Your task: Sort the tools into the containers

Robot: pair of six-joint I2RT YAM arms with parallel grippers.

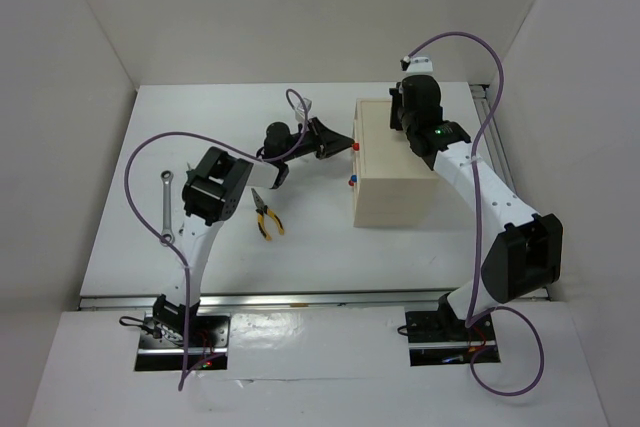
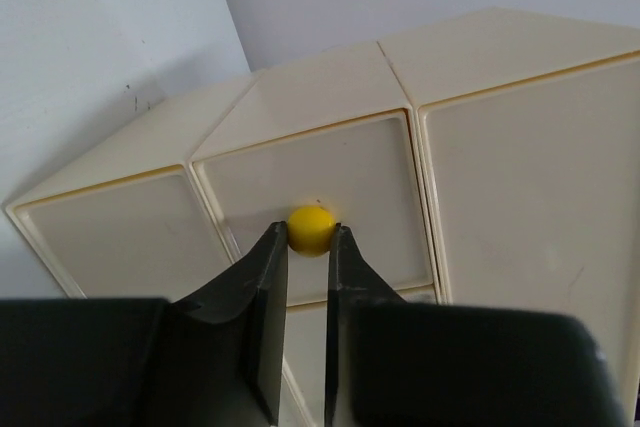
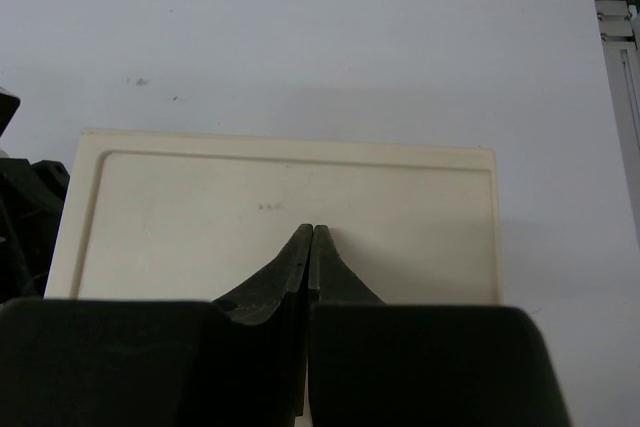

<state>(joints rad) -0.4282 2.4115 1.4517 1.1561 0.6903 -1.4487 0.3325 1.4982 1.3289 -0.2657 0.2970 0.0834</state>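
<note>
- Only the left wrist view shows the left fingers (image 2: 268,277) pinching the yellow knob (image 2: 311,229).
- Right fingers (image 3: 290,269) are pressed together above the box (image 3: 200,217).
- Only the top view shows the wrench (image 1: 163,209) and pliers (image 1: 265,215) on the tabletop (image 1: 310,247).

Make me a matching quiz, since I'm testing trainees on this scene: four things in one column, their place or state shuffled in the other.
1 left gripper
2 right gripper
3 pliers
4 wrench

A farthest left on the table
B jaws shut, above the box top
C jaws closed on the yellow knob
D lying between wrench and box

Pairs: 1-C, 2-B, 3-D, 4-A
</note>
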